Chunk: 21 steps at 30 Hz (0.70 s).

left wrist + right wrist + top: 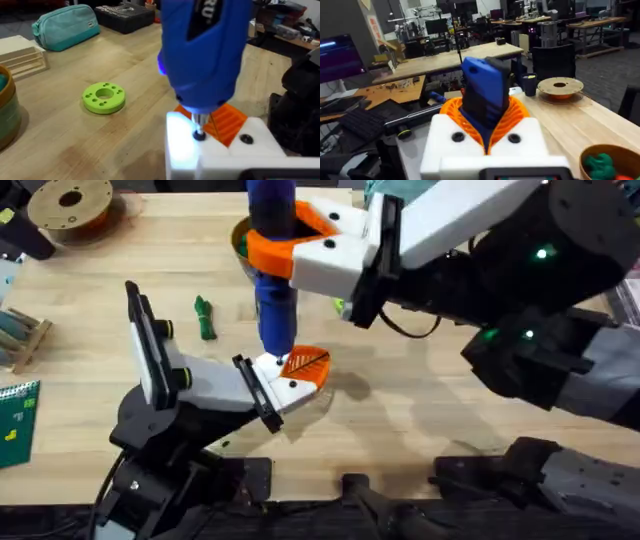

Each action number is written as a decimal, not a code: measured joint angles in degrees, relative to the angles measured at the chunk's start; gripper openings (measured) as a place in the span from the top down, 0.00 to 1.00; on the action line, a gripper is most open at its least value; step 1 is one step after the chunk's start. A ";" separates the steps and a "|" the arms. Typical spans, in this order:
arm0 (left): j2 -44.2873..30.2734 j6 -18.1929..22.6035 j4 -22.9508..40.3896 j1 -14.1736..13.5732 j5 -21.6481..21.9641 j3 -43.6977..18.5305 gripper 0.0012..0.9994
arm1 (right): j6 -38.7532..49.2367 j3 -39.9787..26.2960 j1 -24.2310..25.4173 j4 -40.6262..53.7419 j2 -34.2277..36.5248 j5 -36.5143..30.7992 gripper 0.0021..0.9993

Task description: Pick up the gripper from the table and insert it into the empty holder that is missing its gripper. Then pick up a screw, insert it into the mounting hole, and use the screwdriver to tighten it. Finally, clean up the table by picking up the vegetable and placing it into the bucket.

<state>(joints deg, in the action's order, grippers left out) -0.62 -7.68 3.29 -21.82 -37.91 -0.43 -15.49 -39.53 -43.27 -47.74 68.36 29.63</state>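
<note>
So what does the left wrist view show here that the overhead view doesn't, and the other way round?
Left wrist alone: the screwdriver's metal tip seated on a screw head in the white holder, plus a bright green ring and a teal pouch. Overhead alone: the dark green vegetable lying on the table, a filament spool, and the right gripper clamped round the blue barrel. Shared: the screwdriver standing over the orange gripper.

A robotics lab or workshop. Beyond the table stand rows of workbenches with monitors, and a keyboard lies beside it. On the table sit a filament spool, a green printed ring and a green spiral notebook.
</note>
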 joint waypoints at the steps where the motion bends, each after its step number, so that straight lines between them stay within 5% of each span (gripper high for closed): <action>1: -0.02 0.00 0.00 0.00 -0.02 0.00 1.00 | 0.00 0.00 0.00 0.15 0.00 -0.17 0.97; 21: 0.00 0.03 -0.03 0.00 0.00 0.00 1.00 | -0.26 0.01 0.00 -0.97 0.04 -0.11 0.97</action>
<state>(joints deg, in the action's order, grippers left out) -0.62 -7.65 3.26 -21.82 -37.91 -0.43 -15.75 -39.52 -43.27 -48.72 68.39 29.52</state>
